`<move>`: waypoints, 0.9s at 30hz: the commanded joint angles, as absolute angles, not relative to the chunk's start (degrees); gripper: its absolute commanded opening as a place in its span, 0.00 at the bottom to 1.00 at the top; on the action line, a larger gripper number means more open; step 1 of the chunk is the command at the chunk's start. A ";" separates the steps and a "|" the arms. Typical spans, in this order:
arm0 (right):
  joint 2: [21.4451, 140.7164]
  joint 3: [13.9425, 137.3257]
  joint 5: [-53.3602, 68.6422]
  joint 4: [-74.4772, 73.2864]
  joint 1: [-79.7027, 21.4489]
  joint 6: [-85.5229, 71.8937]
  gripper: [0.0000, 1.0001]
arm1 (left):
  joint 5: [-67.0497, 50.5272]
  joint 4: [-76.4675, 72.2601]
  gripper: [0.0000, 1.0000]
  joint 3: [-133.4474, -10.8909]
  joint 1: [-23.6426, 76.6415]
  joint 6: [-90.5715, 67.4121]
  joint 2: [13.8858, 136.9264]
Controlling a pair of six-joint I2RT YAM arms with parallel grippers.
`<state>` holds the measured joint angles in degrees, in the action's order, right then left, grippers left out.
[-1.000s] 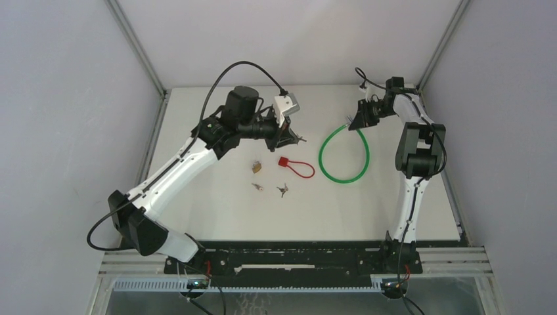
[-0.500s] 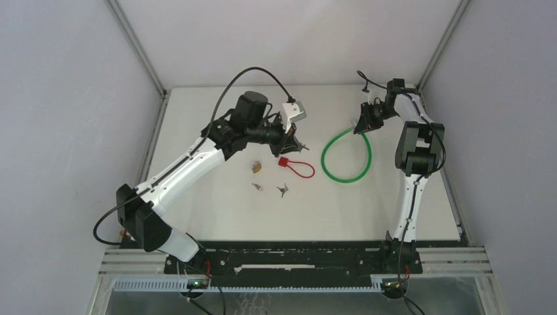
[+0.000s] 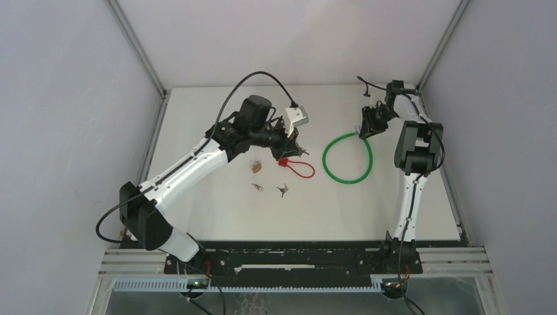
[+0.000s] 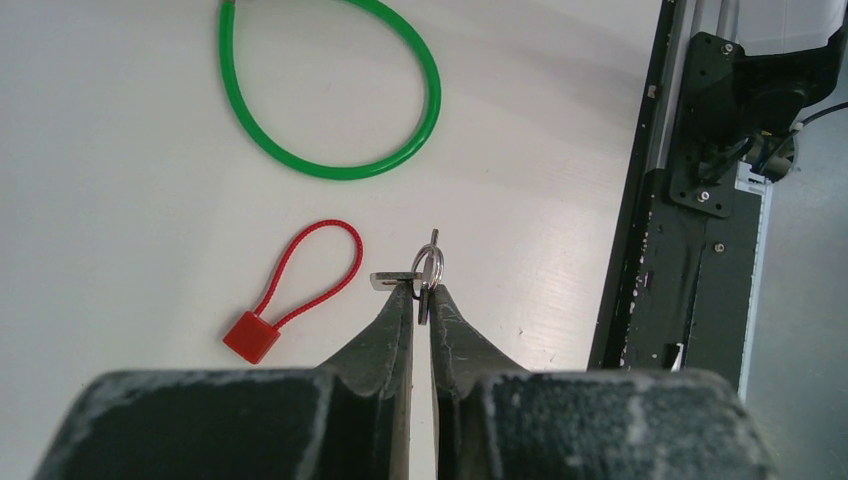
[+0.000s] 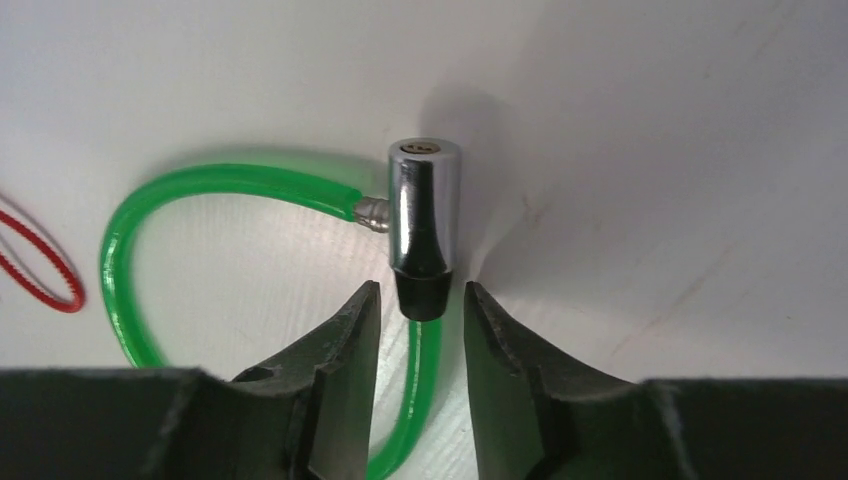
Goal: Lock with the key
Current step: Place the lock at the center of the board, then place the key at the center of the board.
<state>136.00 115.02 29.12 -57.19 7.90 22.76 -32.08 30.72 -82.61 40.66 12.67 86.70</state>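
— What's the left end effector (image 4: pixel 424 294) got?

— It's pinched tight on a key (image 4: pixel 430 262), over the worktop (image 4: pixel 120 200) near the red loop lock (image 4: pixel 297 284). Farther back, the right end effector (image 5: pixel 418 294) is partly open. Its jaws stand either side of the chrome barrel (image 5: pixel 424 200) of the green cable lock (image 5: pixel 130 212), not clamping it.

cable lock (image 5: pixel 423 215): right of cord lock (image 4: pixel 250 336) | padlock (image 3: pixel 257 168): left of it | loose keys (image 3: pixel 282 190): nearer bases, on table (image 3: pixel 328 216)

overhead, close wrists; common green loop (image 5: pixel 240 180)
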 commanded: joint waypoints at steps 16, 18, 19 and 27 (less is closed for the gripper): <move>114.95 105.29 16.33 -50.10 8.01 21.52 0.71 | -29.35 26.04 0.12 -78.43 42.64 16.02 86.99; 111.16 102.39 16.36 -48.98 8.03 21.05 0.72 | -29.10 24.88 0.12 -77.90 42.97 15.48 87.60; 109.16 100.88 16.51 -48.21 8.00 20.75 0.72 | -29.02 24.31 0.12 -77.80 43.12 15.24 88.03; 95.08 88.87 20.11 -42.07 8.33 15.41 0.74 | -28.63 21.15 0.12 -78.21 44.74 13.13 92.70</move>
